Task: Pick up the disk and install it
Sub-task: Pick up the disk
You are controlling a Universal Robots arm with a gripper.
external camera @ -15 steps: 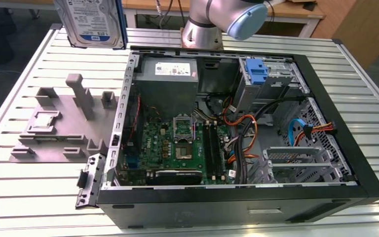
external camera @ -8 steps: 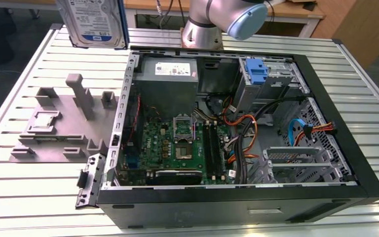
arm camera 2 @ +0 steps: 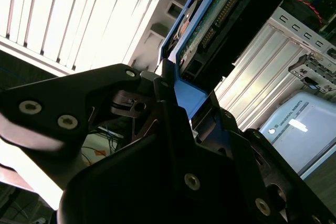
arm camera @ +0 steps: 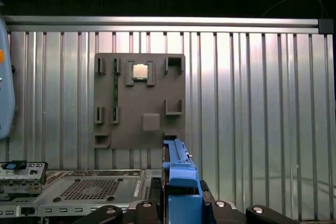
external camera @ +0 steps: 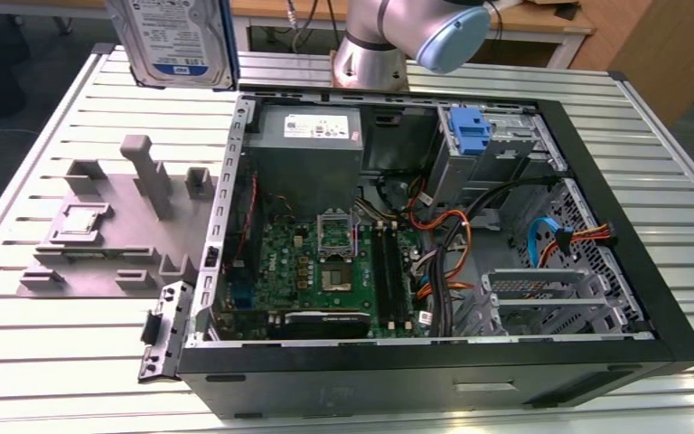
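The disk (external camera: 173, 41), silver with a blue-and-white label, hangs upright in the air above the table's far side, at the exterior view's upper left, beyond the open computer case (external camera: 444, 362). My gripper (arm camera: 181, 203) is shut on it, and the black fingers (arm camera: 142, 206) clamp its blue side rail (arm camera: 181, 174) seen edge-on in the first wrist view. In the second wrist view the disk's green circuit board underside (arm camera 2: 215, 11) and blue rail sit just past the gripper (arm camera 2: 173, 95).
A grey fixture plate (external camera: 94, 240) holding a chip (arm camera: 139, 71) lies on the slatted metal table (external camera: 58, 362). Inside the case are a power-supply box (external camera: 311, 127), motherboard (external camera: 323, 267), cables and a blue bracket (external camera: 473, 136) at the drive bays. The arm's base (external camera: 371, 54) stands behind the case.
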